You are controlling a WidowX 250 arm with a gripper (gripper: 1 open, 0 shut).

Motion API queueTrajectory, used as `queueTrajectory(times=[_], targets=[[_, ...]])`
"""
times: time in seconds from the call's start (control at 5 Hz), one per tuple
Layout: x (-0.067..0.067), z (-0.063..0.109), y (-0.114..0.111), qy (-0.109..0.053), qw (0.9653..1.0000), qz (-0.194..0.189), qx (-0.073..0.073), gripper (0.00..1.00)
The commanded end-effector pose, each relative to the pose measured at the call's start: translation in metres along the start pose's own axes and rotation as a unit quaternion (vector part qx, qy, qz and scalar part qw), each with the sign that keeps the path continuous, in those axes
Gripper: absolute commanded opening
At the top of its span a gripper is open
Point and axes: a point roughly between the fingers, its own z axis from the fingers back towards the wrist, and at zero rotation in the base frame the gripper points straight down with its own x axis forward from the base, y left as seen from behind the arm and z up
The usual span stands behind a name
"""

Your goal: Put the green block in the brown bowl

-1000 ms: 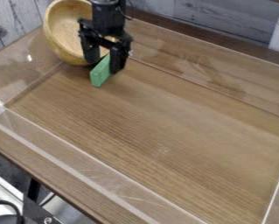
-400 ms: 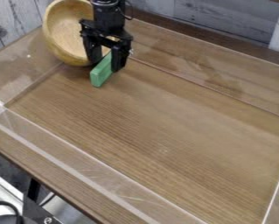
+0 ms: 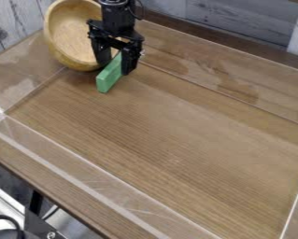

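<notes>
The green block (image 3: pixel 108 77) lies flat on the wooden table, its long side running from lower left to upper right, just right of the brown bowl (image 3: pixel 67 34). My black gripper (image 3: pixel 118 63) points straight down over the block's upper end. It is open, with one finger on each side of the block, low near the table. The fingers straddle the block and are not closed on it. The bowl sits at the upper left, tilted toward the camera, with nothing visible inside.
A clear acrylic wall (image 3: pixel 63 168) rims the table on the near and left sides. A grey plank wall (image 3: pixel 238 14) stands behind the table.
</notes>
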Motion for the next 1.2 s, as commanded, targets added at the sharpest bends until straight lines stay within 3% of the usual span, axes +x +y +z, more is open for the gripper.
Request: queueTrajectory(times=[0.0, 0.4, 1.0], targets=[[0.0103, 0.0124, 0.017, -0.028, 0.9994, 0.016, 0.014, 1.0], [0.0141, 0.0078, 0.0222, -0.026, 0.9993, 0.024, 0.015, 1.0], [0.0139, 0.0146, 0.0229, -0.034, 0.9987, 0.036, 0.01, 1.0]])
